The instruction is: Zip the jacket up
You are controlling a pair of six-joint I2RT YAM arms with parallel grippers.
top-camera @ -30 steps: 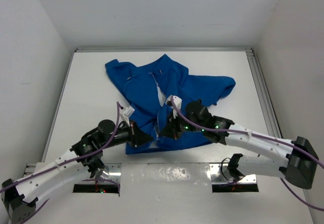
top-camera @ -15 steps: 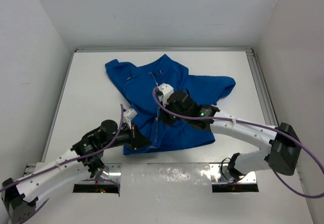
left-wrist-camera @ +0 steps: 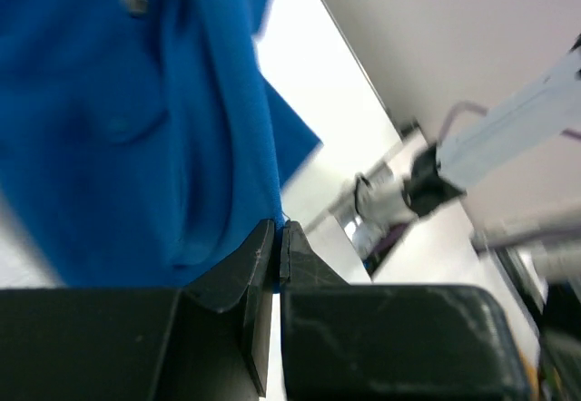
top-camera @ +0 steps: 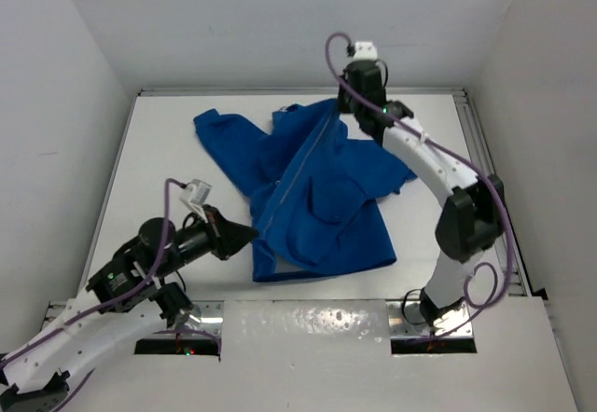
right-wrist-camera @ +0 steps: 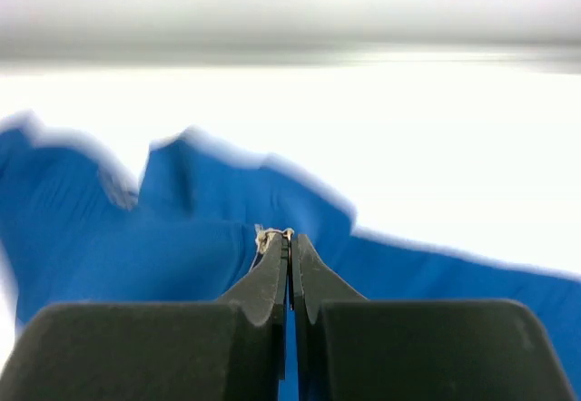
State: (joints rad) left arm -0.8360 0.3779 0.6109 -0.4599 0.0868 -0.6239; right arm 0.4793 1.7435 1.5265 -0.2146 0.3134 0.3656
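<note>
While left tool [left-wrist-camera: 277,230] and right tool [right-wrist-camera: 289,238] clamp jacket [top-camera: 322,198] | fabric soft, blue, creased

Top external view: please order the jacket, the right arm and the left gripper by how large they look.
1. jacket: largest area.
2. right arm: long but thin; perhaps nearer the camera, so less sure.
3. left gripper: clearly smallest.
</note>
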